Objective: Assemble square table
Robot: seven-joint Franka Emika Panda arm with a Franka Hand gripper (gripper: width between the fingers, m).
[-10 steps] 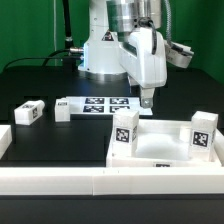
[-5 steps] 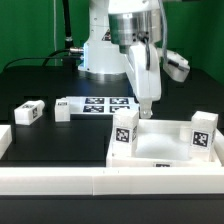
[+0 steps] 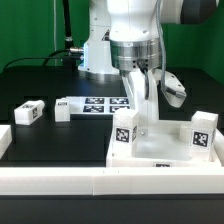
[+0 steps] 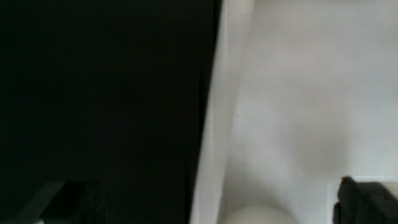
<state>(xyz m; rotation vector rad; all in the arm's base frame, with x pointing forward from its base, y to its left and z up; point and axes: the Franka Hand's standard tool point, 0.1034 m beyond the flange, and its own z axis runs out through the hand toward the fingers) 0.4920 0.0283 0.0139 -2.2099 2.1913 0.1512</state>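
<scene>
Square table top (image 3: 165,148): white, at five o'clock in exterior view; tagged legs (image 3: 125,130) upright at its eight and four o'clock corners. Loose leg (image 3: 28,112): nine o'clock. Gripper (image 3: 143,126): jaws apart, empty, above the top's far rim.

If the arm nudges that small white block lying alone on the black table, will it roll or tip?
The leg looks flat-faced, so it would probably slide, not roll. It lies low, so tipping seems unlikely. Its moulded look suggests stiffness.

A robotics lab: white robot arm (image 3: 135,40) on a black table (image 3: 45,80), tagged marker board (image 3: 95,105), green curtain (image 3: 22,25) behind.
</scene>
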